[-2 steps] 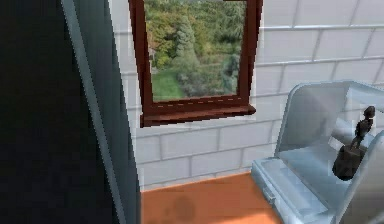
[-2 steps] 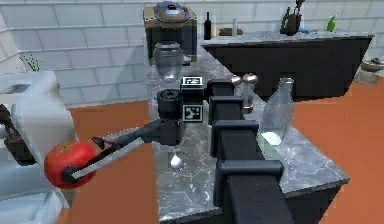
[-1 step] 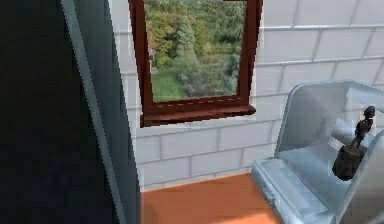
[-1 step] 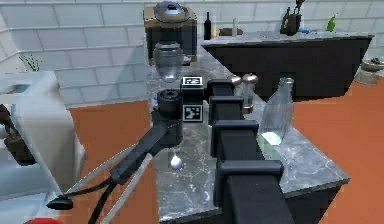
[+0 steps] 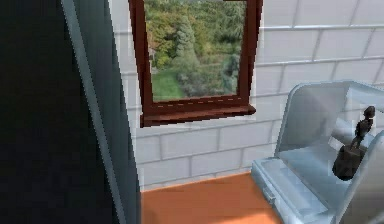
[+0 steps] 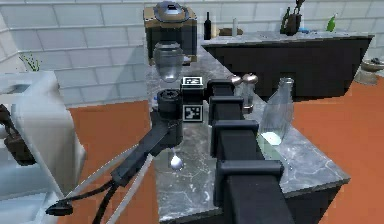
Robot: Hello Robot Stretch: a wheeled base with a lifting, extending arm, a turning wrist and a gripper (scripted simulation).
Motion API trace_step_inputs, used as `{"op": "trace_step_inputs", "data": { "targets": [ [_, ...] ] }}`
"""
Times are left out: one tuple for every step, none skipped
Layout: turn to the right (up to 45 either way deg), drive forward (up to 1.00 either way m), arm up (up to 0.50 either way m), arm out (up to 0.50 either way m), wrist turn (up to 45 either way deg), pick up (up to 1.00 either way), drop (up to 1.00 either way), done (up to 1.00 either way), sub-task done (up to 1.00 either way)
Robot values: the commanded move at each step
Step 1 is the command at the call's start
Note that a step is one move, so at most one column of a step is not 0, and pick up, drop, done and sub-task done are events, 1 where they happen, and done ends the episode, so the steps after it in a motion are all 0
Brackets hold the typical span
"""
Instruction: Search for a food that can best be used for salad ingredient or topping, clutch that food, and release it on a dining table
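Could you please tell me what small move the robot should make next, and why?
Probably turn the base and search elsewhere: the counter bears a coffee machine, shakers and a glass bottle, and ahead are a window and an armchair, none of them salad food.

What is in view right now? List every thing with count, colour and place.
window: one, dark red-brown frame, in the white brick wall, forward view's top middle
dark slab: one, black, upright, forward view's left
armchair: one, pale grey-blue, forward view's right
statue: one, dark, on the armchair
marble counter: one, grey, arm side view's middle, under the arm
coffee machine: one, dark and silver, counter's far end
shakers: two, silver-topped, on the counter right of the arm
glass bottle: one, clear, on the counter beside the shakers
back counter: one, dark, arm side view's upper right
arm: one, dark bar, from the bottom edge
gripper: one, dark, left of the counter, fingers slanting down-left
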Motion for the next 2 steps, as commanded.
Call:
{"op": "trace_step_inputs", "data": {
  "targets": [
    [0.0, 0.0, 0.0, -0.18, 0.0, 0.0, 0.0, 0.0, 0.0],
    [-45.0, 0.0, 0.0, 0.0, 0.0, 0.0, 0.0, 0.0, 0.0]
  ]
}}
